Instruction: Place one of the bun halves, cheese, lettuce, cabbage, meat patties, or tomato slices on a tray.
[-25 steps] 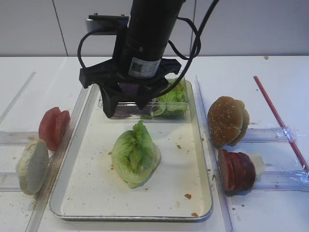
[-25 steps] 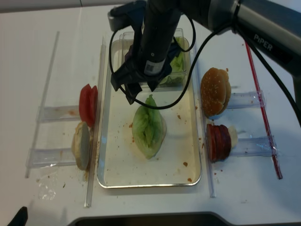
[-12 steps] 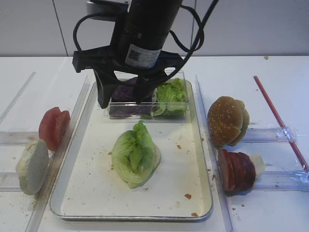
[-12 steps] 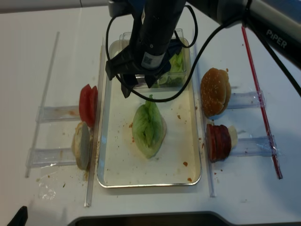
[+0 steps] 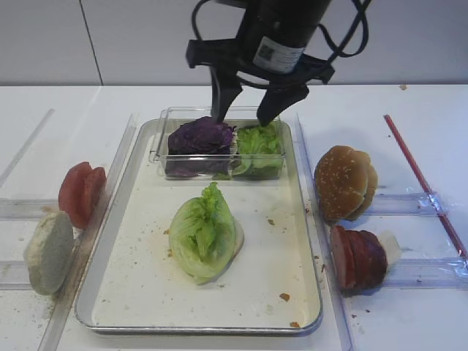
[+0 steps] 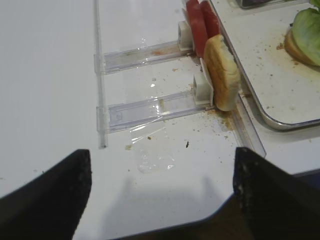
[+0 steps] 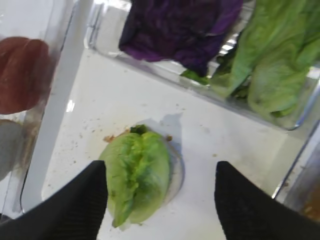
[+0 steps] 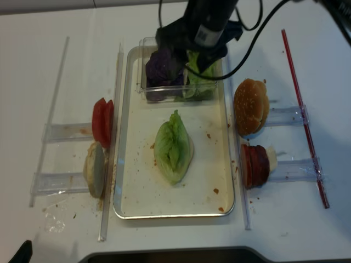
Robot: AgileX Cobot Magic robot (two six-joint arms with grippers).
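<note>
— What's the black right gripper (image 5: 247, 110) doing?

— Its jaws are spread wide with nothing between them, hanging above the clear plastic tub (image 5: 162, 152) of purple cabbage (image 5: 199, 137) and loose green leaves (image 5: 259, 140).

— And the lettuce?

— The pale green lettuce leaf (image 5: 205, 233) lies on the white metal tray (image 5: 301, 301), near its middle, apart from the tub — seemingly over a pale bun half, though I can't be sure.

— How would it handle?

— Light, limp, easily bruised, I'd judge; pinch it gently across the thick rib.

— The left gripper (image 6: 160, 185)?

— Open and empty, over the white table (image 6: 45, 85) at its front-left corner.
</note>
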